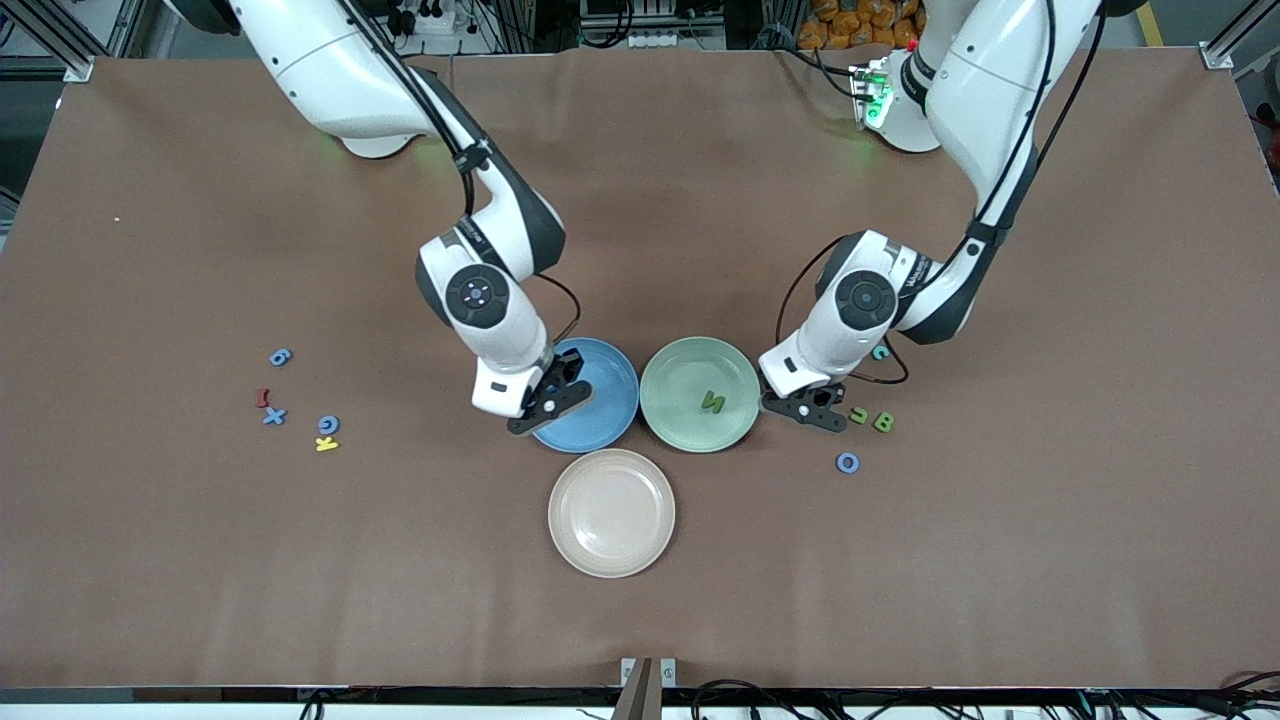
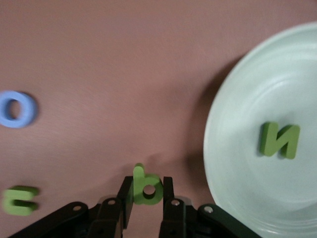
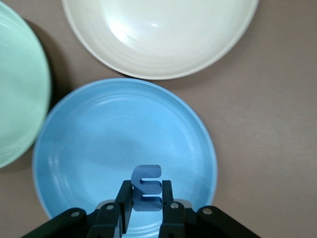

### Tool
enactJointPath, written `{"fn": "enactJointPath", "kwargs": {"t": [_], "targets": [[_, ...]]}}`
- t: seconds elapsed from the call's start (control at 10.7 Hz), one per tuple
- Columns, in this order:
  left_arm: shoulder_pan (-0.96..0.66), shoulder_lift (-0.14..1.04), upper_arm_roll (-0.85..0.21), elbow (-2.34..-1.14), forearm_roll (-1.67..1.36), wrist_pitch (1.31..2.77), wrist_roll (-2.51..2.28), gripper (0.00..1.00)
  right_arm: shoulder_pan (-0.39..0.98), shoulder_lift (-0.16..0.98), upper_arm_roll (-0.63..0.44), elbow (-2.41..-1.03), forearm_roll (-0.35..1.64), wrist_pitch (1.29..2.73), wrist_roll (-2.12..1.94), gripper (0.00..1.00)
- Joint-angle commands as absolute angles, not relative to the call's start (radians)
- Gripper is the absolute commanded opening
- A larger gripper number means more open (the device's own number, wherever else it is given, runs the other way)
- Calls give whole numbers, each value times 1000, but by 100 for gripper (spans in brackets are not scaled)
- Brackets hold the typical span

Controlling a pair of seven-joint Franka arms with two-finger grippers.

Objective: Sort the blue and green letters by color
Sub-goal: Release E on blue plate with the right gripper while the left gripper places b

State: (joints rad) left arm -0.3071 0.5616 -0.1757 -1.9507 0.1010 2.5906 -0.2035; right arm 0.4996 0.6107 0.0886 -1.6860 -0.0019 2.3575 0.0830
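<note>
My left gripper [image 2: 147, 183] is shut on a small green letter b [image 2: 144, 191], low over the table beside the green plate [image 1: 670, 375]. A green N [image 1: 712, 402] lies in that plate. My right gripper [image 3: 146, 191] is shut on a blue E [image 3: 147, 174] over the blue plate [image 1: 612, 372]. A blue O [image 1: 847, 462], two green letters [image 1: 884, 422] and a teal C [image 1: 879, 352] lie near the left gripper [image 1: 812, 410]. Toward the right arm's end lie a blue 6 [image 1: 280, 357], a blue X [image 1: 274, 416] and a blue G [image 1: 328, 424].
A beige plate [image 1: 611, 512] sits nearer to the front camera than the two coloured plates. A red letter [image 1: 263, 398] and a yellow K [image 1: 326, 444] lie among the blue letters at the right arm's end.
</note>
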Motion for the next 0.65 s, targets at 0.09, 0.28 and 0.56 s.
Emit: {"fn": "enactJointPath", "kwargs": {"t": [0.09, 0.28, 0.56], "targets": [[-287, 423, -164, -1954, 117, 2496, -242, 6, 534, 632, 81, -1617, -20, 2338, 156, 100], [-310, 433, -175, -1930, 68, 2496, -311, 8, 514, 614, 74, -1621, -20, 2312, 149, 100], [-337, 460, -216, -1896, 67, 2496, -447, 8, 470, 584, -29, -1623, -21, 2178, 141, 100]]}}
